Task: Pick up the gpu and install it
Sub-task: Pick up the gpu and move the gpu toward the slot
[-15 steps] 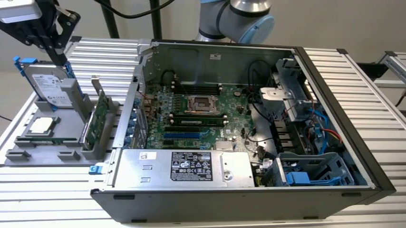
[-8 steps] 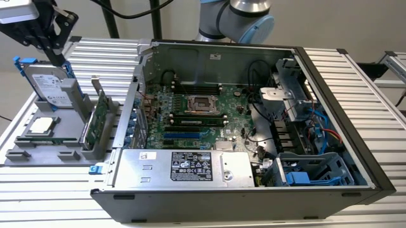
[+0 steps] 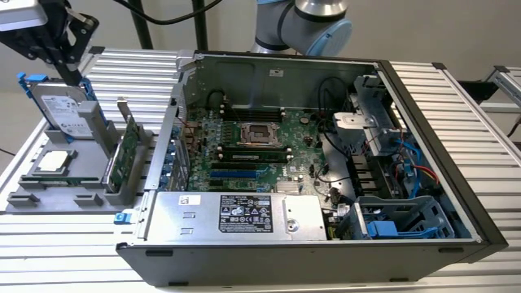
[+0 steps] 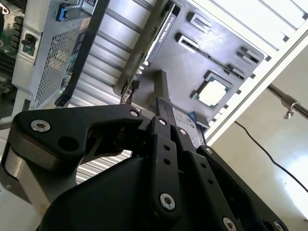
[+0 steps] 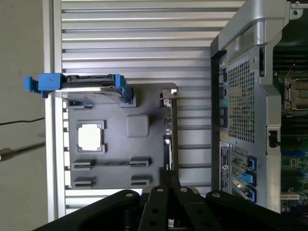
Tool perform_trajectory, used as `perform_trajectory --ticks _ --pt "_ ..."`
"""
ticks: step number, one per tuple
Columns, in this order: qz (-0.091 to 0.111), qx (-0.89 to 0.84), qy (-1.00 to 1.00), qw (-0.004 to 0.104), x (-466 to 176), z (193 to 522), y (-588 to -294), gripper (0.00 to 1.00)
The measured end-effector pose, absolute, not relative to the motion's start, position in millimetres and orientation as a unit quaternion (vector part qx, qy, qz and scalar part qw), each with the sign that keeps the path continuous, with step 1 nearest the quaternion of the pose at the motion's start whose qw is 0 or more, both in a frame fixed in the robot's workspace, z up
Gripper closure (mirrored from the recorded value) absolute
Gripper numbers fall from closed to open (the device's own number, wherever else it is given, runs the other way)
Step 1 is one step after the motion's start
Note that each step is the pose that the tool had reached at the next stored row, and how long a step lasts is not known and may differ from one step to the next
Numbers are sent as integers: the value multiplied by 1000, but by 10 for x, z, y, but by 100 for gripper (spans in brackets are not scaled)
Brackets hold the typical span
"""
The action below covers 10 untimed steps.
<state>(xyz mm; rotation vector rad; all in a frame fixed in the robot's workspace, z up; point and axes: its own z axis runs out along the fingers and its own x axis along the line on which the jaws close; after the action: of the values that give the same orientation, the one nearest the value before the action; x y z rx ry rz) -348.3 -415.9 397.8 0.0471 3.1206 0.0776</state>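
The gpu (image 3: 122,155) stands on edge in a grey holder tray (image 3: 49,198) at the exterior view's left, green board face showing and its silver bracket up. In the first wrist view the gpu (image 5: 171,130) appears edge-on, running along the tray's side nearest the computer case. It appears the same way as a thin strip (image 4: 156,38) in the second wrist view. My gripper (image 3: 75,76) hangs above the tray's middle, to the side of the gpu, with its black fingers (image 5: 166,179) shut and nothing held. It is apart from the gpu.
A silver hard drive in a blue frame (image 3: 61,110) stands in the tray beside the gpu, and a processor chip (image 3: 53,160) lies flat there. The open computer case (image 3: 407,152) with its motherboard (image 3: 252,152) sits at the exterior view's right on a ribbed metal table (image 3: 49,256).
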Motion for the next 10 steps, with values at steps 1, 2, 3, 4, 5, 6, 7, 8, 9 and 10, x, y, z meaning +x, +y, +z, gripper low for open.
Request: perform_trajectory --ticks 1,2,3,4,5,6,7,8,9,10 --pt "25 15 1000 10 -3484 3978 -4162 100" --pt "25 15 1000 10 -3485 3978 -4164 100" --pt "25 15 1000 10 -3486 3978 -4167 100" --pt "25 15 1000 10 -3487 3978 -4170 100" --pt "25 15 1000 10 -3488 3977 -4173 100" --pt "25 15 1000 10 -3489 3977 -4176 100" --pt "25 15 1000 10 -3490 3978 -4179 100" --pt "25 15 1000 10 -3491 3977 -4182 100" --pt "25 15 1000 10 -3492 3978 -4185 100" --pt "25 15 1000 10 -3492 3978 -4188 100"
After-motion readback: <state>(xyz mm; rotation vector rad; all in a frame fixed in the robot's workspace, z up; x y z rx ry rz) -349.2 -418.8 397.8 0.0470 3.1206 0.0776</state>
